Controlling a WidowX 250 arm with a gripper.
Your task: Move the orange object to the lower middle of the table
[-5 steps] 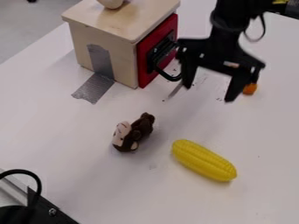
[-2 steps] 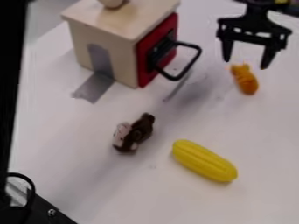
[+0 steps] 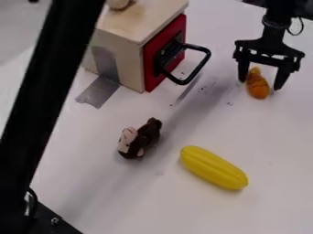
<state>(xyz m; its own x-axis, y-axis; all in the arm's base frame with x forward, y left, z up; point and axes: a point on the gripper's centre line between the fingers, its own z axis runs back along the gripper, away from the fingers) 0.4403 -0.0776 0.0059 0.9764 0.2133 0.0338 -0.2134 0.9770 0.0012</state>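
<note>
The gripper point(image 3: 260, 84) is straddling the orange toy point(image 3: 258, 87), its fingers standing wide. The approach is nearing completion (judged visually); grasping, lifting and placing at the table's point(image 3: 153, 201) lower middle are pending.

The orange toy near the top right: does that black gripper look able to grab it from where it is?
Very likely, yes. The gripper is open, with a finger on either side of the orange toy, and nothing seems to block it. The yellow corn lies well clear.
</note>
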